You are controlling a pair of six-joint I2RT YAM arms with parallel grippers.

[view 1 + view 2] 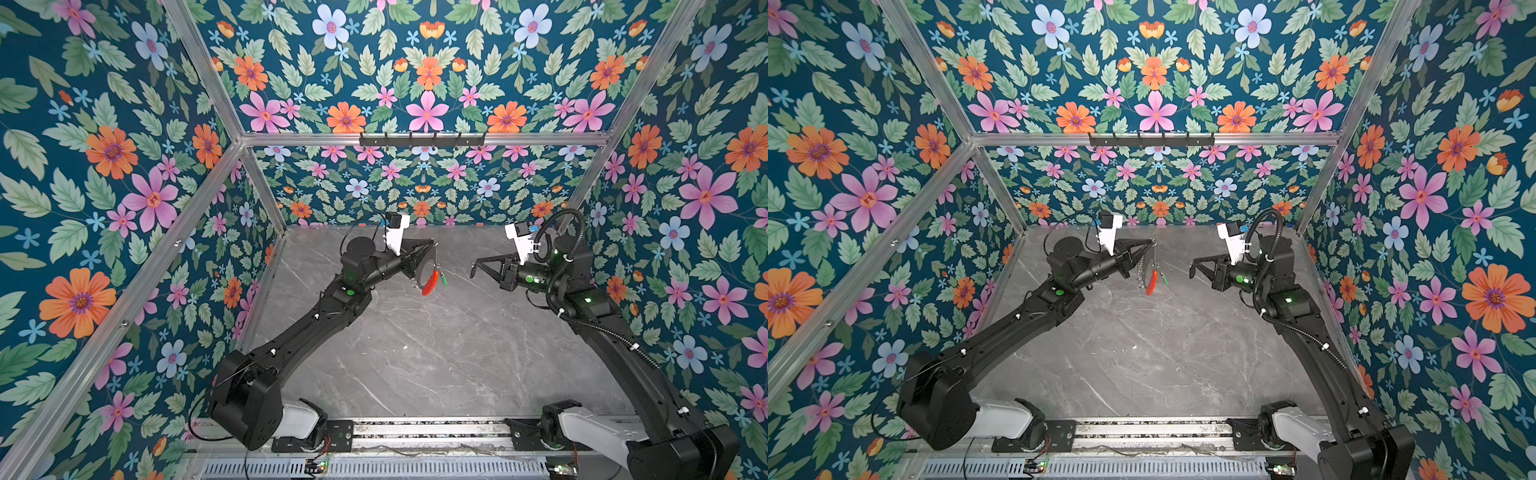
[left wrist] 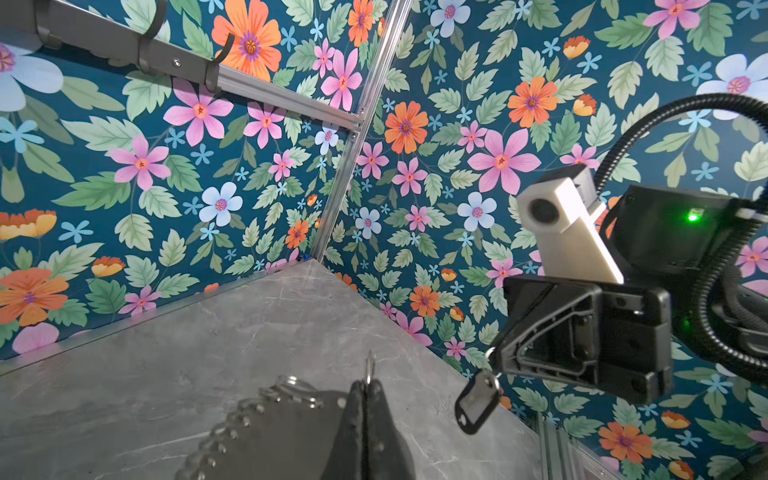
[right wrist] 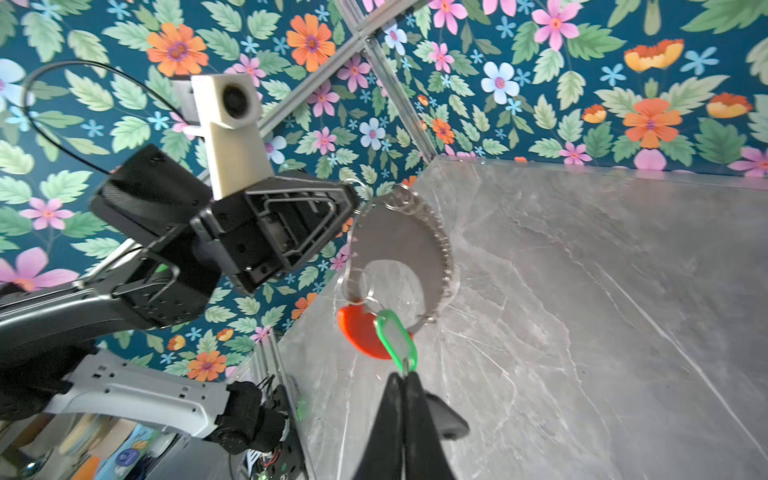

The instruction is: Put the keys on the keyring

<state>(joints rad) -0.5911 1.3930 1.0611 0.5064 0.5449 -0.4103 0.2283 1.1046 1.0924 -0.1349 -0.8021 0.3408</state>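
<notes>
Counts: two arms, two claws, two keys, one keyring, one desk (image 1: pixel 415 353).

Left claw (image 1: pixel 433 244) (image 2: pixel 365 386): fingers pressed together, clamped on one split ring (image 2: pixel 369 365) at the keyring's top edge. The keyring (image 3: pixel 399 241) hangs free below it, above the desk, not touching it.

Right claw (image 1: pixel 473 269) (image 3: pixel 401 382): fingers together, pinching the top end of the black fob key (image 2: pixel 477 401), with the fob dangling under the tips. In both top views this claw sits apart from the keyring, facing it across a gap.

Green tag key (image 3: pixel 395 336) (image 1: pixel 444 278) hangs at the keyring's lower end, just beside the red section (image 1: pixel 430 283).

Hard to read:
- In both top views the keyring is nearly edge-on, and only the red and green bits stand out.
- In the left wrist view the keyring is cut off at the frame edge.
- In the right wrist view the green tag lines up right over the right claw's tips. Contact can't be told from that view.
- The key blades are too small to make out.
- The fringe rings are too many and too blurred to count.

Materials:
- The keyring is a flat grey metal hoop with a red plastic arc and silver wire rings along its rim.
- The green tag is a rounded oblong frame with a pale insert.
- The fob is a black oval.
- The desk has a grey marble pattern.
</notes>
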